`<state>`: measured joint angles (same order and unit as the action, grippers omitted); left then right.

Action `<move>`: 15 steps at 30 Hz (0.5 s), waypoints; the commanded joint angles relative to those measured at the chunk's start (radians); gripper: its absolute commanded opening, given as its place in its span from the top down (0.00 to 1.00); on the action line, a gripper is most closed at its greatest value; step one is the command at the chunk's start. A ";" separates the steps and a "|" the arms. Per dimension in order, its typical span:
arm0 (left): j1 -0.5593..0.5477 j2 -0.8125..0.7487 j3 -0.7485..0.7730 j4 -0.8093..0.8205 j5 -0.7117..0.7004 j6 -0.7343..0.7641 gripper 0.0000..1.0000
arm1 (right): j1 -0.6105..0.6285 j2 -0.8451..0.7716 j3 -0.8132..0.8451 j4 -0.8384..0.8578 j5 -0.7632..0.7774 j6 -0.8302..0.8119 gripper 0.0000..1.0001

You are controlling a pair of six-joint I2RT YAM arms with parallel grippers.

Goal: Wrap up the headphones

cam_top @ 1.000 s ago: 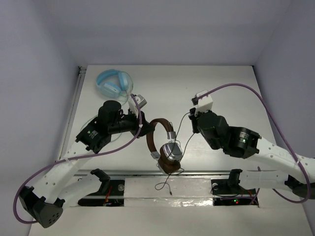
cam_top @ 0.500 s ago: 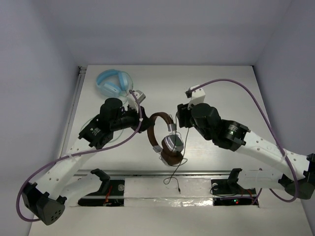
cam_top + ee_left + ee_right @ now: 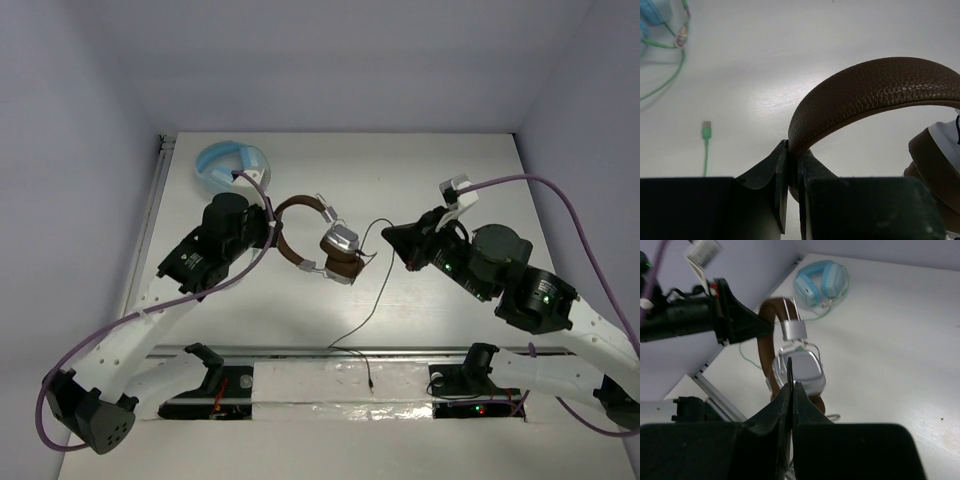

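The headphones [image 3: 322, 243] hang above the table, their brown headband [image 3: 875, 90] pinched between the jaws of my left gripper [image 3: 272, 226], which is shut on it [image 3: 792, 156]. The silver-and-brown ear cups [image 3: 801, 371] dangle to the right of that grip. The thin black cable [image 3: 372, 300] runs from the cups to my right gripper [image 3: 389, 236], then trails down to the table's near edge. My right gripper [image 3: 791, 386] is shut on the cable, a short stretch of which sticks up from between its jaws.
Light blue headphones [image 3: 228, 165] lie at the back left, and their pale green cable [image 3: 671, 80] and plug [image 3: 706, 132] stretch over the table under my left gripper. A rail [image 3: 330, 352] runs along the near edge.
My left gripper carried the headphones toward the back left. My right gripper swung away to the right, opened briefly and shut on the cable, which now stretches out from the cups.
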<state>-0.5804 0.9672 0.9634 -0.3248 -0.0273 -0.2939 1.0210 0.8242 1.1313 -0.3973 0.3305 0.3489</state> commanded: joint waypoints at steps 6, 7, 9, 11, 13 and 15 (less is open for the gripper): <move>0.014 -0.056 0.155 0.073 -0.152 -0.060 1.00 | -0.001 -0.112 -0.077 -0.023 -0.214 -0.008 1.00; 0.014 -0.065 0.156 0.082 -0.146 -0.073 1.00 | -0.001 -0.097 -0.073 -0.044 -0.231 -0.007 1.00; 0.023 -0.077 0.155 0.124 -0.129 -0.108 1.00 | -0.001 -0.071 -0.077 -0.102 -0.225 -0.001 1.00; 0.024 -0.091 0.167 0.159 -0.115 -0.145 1.00 | -0.001 -0.027 -0.099 -0.117 -0.203 0.008 1.00; 0.024 -0.093 0.175 0.187 -0.097 -0.171 1.00 | -0.001 -0.001 -0.135 -0.107 -0.209 0.018 1.00; 0.033 -0.084 0.178 0.226 -0.042 -0.215 1.00 | -0.001 0.032 -0.157 -0.071 -0.226 0.025 1.00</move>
<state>-0.5564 0.9035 1.0744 -0.2646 -0.1284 -0.4030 1.0210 0.8097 1.0126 -0.4789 0.1505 0.3656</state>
